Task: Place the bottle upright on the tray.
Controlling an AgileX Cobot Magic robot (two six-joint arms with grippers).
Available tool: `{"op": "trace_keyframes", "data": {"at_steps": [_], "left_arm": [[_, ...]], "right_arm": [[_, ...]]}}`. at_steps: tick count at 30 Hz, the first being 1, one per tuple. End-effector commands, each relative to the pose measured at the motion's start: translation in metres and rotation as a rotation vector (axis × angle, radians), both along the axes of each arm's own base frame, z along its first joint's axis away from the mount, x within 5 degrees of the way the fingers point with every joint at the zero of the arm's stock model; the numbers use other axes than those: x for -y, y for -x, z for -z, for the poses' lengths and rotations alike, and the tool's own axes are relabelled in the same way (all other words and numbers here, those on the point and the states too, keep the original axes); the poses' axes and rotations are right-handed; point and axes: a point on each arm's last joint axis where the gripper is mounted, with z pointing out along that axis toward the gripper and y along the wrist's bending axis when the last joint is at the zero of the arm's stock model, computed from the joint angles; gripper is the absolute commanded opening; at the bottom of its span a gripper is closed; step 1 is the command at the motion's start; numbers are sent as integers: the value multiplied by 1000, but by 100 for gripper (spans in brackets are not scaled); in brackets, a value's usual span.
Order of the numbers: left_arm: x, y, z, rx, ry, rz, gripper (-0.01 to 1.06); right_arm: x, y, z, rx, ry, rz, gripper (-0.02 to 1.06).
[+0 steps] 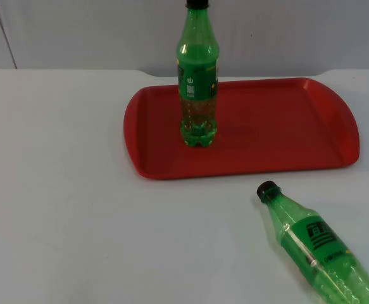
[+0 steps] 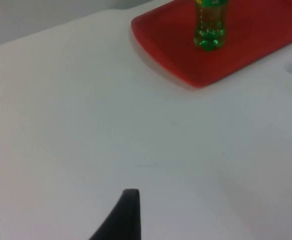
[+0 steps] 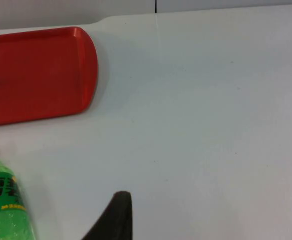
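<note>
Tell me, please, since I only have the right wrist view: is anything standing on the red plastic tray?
Observer: Yes, a green plastic bottle with a black cap stands upright on the red plastic tray, on its left part in the top view.
Operator: How does the lying bottle by my right gripper sit?
Observer: The lying green plastic bottle rests on the white table in front of the tray. Its cap points at the tray but is apart from the rim.
Operator: And the left gripper?
Observer: The left gripper hangs over bare table, well short of the tray.
</note>
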Motion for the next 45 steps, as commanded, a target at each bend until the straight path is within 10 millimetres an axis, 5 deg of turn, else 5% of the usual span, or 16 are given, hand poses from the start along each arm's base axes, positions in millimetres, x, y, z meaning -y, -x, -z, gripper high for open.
{"op": "trace_keyframes", "data": {"at_steps": [1,45], "left_arm": [[1,-1,0,15,15,2,104],[1,-1,0,15,15,2,104]], "right_arm": [[0,0,0,7,2,3,104],[0,0,0,7,0,2,104]]}}
